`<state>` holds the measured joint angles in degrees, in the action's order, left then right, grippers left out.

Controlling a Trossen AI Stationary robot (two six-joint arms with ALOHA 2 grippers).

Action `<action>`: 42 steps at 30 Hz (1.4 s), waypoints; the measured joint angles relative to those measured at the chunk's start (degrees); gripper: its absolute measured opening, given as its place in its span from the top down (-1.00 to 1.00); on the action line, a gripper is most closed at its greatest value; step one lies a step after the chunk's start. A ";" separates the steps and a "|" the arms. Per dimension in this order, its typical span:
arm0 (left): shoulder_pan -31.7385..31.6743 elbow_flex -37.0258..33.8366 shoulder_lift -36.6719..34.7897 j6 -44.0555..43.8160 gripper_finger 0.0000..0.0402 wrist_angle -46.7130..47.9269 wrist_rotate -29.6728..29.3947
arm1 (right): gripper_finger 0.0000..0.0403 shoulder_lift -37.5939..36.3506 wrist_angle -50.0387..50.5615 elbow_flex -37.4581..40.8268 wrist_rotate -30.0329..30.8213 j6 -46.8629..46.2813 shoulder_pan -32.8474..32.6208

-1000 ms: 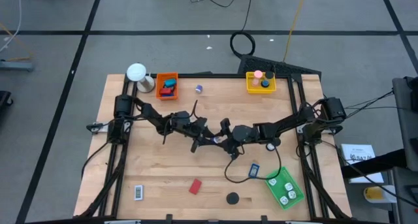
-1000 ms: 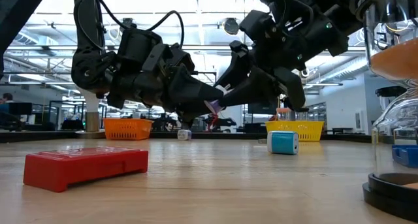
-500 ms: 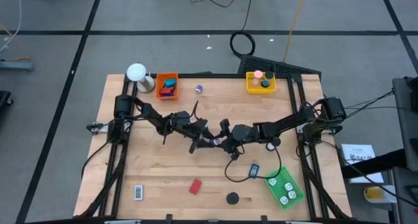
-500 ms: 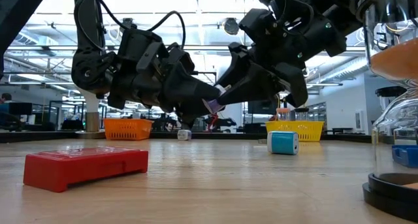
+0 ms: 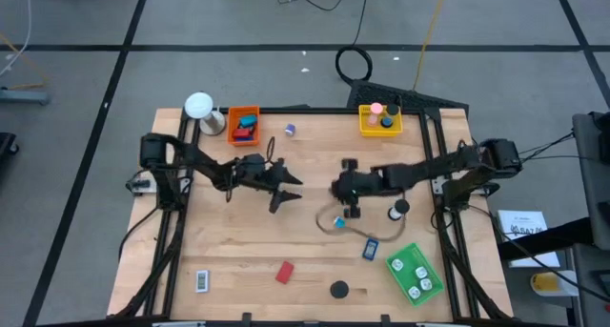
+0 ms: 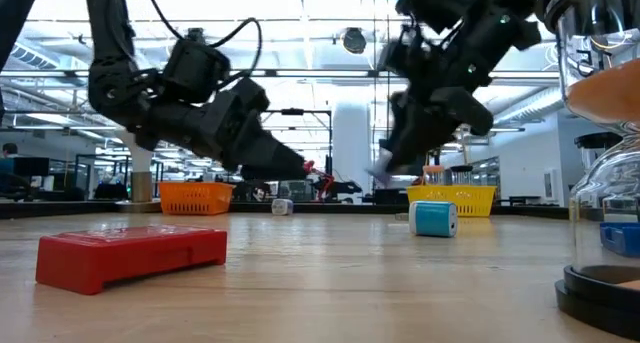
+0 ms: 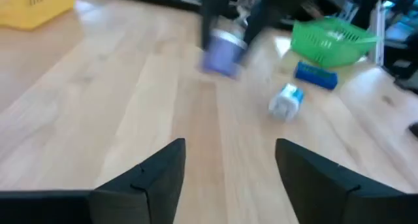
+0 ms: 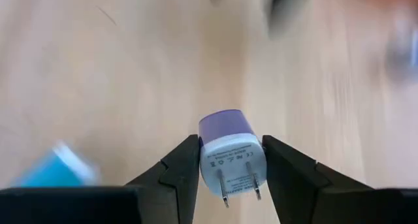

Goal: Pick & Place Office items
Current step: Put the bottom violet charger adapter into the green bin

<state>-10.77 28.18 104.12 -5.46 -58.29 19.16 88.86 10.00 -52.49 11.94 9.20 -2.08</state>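
A small purple-and-white plug [image 8: 225, 152] with two metal prongs sits between the fingers of my right gripper [image 8: 228, 142], which is shut on it above the table's middle [image 5: 343, 195]. In the left wrist view it is a blurred purple piece [image 7: 222, 51]. My left gripper [image 7: 228, 178] stands open and empty to its left [image 5: 284, 192], clear of the wood. A teal roll [image 5: 339, 222] and a blue rectangle [image 5: 370, 249] lie on the table near the right gripper. My right gripper pinches the plug by its two opposite white sides [image 8: 204, 160] between its two fingers [image 8: 176, 168]. The fingers slant down from the table's right. The purple end points away from the wrist and the prongs back toward it. The plug is lifted clear of the table [image 6: 380, 168].
Orange tray [image 5: 244, 124] and yellow tray [image 5: 380, 119] stand at the far edge, a green tray [image 5: 414, 275] at the near right. A red rectangle [image 5: 284, 272], a black disc [image 5: 339, 290] and a black-and-white rectangle [image 5: 201, 281] lie near the front. A white ball-topped object [image 5: 200, 108] stands far left.
The two grippers stood together at the table's middle with the purple plug between them. My left gripper has let go and drawn back toward the left edge. My right gripper has kept the plug, gone toward the right edge and rolled.
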 joint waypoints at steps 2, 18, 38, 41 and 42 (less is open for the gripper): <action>0.70 -1.29 -1.20 0.86 -0.11 0.31 -1.74 | 0.30 0.40 9.71 -2.95 -0.25 -7.07 2.37; 6.07 -2.10 -1.21 3.82 0.30 -0.53 -10.85 | 0.27 4.11 35.72 -7.48 -6.28 -18.88 10.32; 9.47 -4.04 -1.17 5.28 0.95 -10.12 -18.27 | -0.16 2.19 37.78 -7.92 -2.45 -19.79 10.31; 9.47 -6.64 -1.17 5.36 0.99 -14.95 -18.31 | -0.17 -0.49 39.75 -9.32 -1.47 -20.61 10.31; 9.47 -7.47 -1.17 5.32 0.99 -16.27 -18.31 | -0.16 -1.62 40.30 -9.75 -1.51 -21.28 10.41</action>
<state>-1.30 20.72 102.96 -0.14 -74.56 0.84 87.24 50.29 -62.24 10.43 -12.09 8.33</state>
